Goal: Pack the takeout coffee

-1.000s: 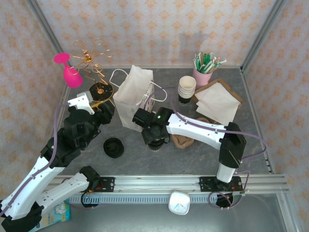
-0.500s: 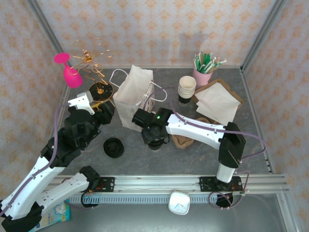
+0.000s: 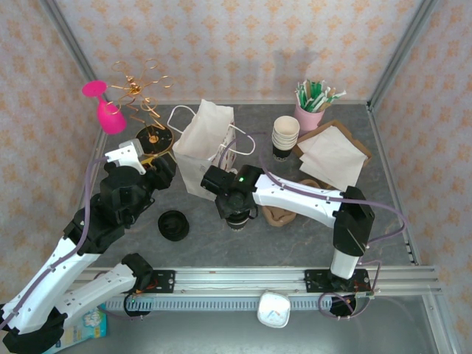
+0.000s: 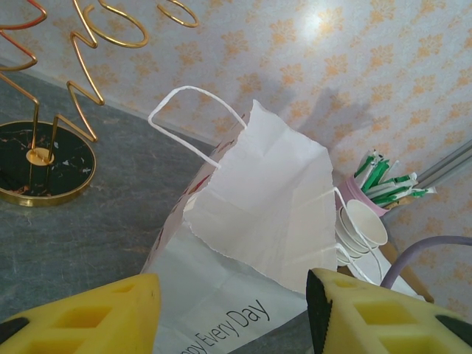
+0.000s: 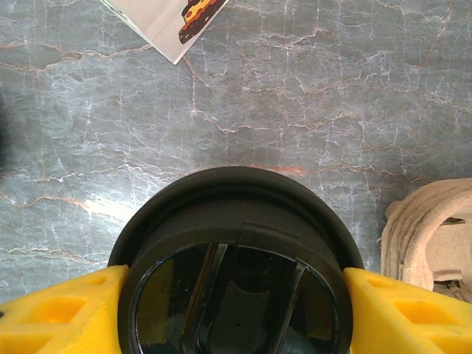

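While the left gripper (image 4: 232,306) hangs spread (empty), the right gripper (image 5: 236,310) pinches the takeout coffee (image 5: 234,221).

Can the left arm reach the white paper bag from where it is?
Probably yes. The left gripper points straight at the white paper bag, its jaws are open, and nothing sits between them.

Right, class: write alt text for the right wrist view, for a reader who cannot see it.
The right claw grips the black-lidded takeout coffee, seen from above, between its two yellow fingers. Behind lies a grey marbled table, with a white bag corner at top and a cardboard tray at right.
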Robot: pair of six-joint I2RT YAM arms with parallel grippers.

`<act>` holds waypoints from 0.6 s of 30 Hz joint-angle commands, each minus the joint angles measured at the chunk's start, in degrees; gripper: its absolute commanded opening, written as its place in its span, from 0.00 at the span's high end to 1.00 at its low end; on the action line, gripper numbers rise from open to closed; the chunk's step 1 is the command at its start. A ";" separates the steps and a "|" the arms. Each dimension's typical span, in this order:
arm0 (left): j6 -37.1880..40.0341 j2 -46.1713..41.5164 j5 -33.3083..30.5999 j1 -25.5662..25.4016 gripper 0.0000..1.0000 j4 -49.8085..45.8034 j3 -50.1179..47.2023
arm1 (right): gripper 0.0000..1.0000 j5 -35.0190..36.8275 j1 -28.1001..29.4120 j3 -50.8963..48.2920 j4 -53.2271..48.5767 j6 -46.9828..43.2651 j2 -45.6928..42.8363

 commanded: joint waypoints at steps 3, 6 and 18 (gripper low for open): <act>0.66 0.16 -0.86 0.37 0.45 -0.55 0.22 | 0.33 1.96 0.50 0.80 -4.08 0.89 0.30; 0.57 0.16 -0.78 0.41 0.45 -0.56 0.26 | 0.33 1.80 0.50 1.18 -4.20 1.07 -0.39; 0.70 0.25 -1.35 0.41 0.45 -1.24 0.36 | 0.33 0.19 0.54 -0.18 -1.19 1.08 1.00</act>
